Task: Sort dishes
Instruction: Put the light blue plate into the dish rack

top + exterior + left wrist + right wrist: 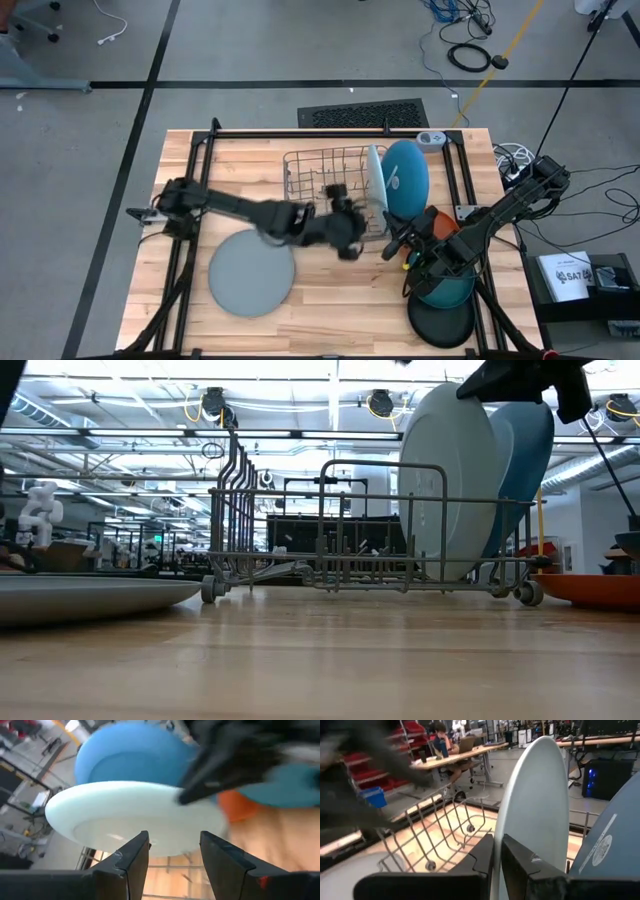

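The grey wire dish rack (335,185) stands on the pale wooden table (240,160) and serves as the landmark here. Two plates stand on edge at its right end: a round pale blue plate (377,180), nearly upright, and just beyond it a round blue plate (404,178) that leans away from the rack. Seen from table height, the pale blue plate (455,480) rises well above the rack's top wire, with the blue plate (522,450) directly behind it; the rest of the rack's slots, toward its left end, are open.

The left gripper (345,215) reaches in at the rack's front edge near the middle. In the left wrist view its fingers (131,854) stand apart with a clear gap, holding nothing, pointed at the pale blue plate's rim.

The right gripper (400,243) sits just off the rack's front right corner. Its fingers (517,852) are drawn narrow, pinching the edge of the pale blue plate (535,805).

A large flat grey plate (251,272) lies on the table in front of the rack's left half, well apart from it. To the rack's front right, partly under the right arm, lie a small orange plate (442,222), a teal plate (448,291) and a black plate (441,324) near the table's front edge.
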Available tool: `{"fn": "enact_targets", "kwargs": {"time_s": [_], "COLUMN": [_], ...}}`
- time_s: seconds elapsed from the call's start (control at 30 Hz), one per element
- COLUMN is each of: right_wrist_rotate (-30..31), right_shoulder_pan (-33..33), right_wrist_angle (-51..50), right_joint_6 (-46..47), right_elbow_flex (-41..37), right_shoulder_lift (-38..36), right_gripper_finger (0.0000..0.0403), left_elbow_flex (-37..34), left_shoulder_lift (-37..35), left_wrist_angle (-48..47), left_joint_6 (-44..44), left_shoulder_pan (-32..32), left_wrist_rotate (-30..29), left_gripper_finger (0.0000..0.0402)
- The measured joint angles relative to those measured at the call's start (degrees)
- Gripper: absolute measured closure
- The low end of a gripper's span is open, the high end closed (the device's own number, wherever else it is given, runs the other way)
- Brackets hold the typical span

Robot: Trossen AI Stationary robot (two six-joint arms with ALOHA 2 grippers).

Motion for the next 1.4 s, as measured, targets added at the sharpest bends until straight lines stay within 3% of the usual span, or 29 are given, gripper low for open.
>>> {"fn": "enact_targets", "kwargs": {"time_s": [0.27,0.4,0.6,0.83,1.0,1.4], "right_wrist_rotate": [-1.2,-4.1,-7.7,-9.8,-8.1,-4.0], "right_shoulder_pan": [0.0,0.0,0.5,1.7,2.2,2.2], "right_wrist_angle": [-0.2,0.1,0.3,1.1,1.5,1.4], "right_joint_6": [-1.0,-3.4,-5.6,-10.1,-15.6,-31.6], "right_elbow_flex": [0.0,0.0,-0.1,-0.1,-0.1,-0.1], "right_shoulder_lift": [0.0,-0.7,-3.3,-5.9,-7.5,-9.9], "right_gripper_finger": [0.0378,0.0378,0.0359,0.0277,0.0232,0.0226], "left_elbow_flex": [0.0,0.0,0.0,0.1,0.1,0.1], "left_shoulder_lift": [2.8,2.8,2.8,3.3,4.6,8.2], "left_wrist_angle": [9.9,10.4,11.3,12.4,12.6,13.1], "left_joint_6": [1.1,1.0,-0.5,-2.1,-3.5,-4.1], "left_shoulder_pan": [7.9,9.5,10.5,11.1,11.3,11.3], "left_wrist_rotate": [9.3,12.0,12.4,11.7,11.0,11.3], "left_gripper_finger": [0.0224,0.0224,0.0223,0.0224,0.0224,0.0224]}}
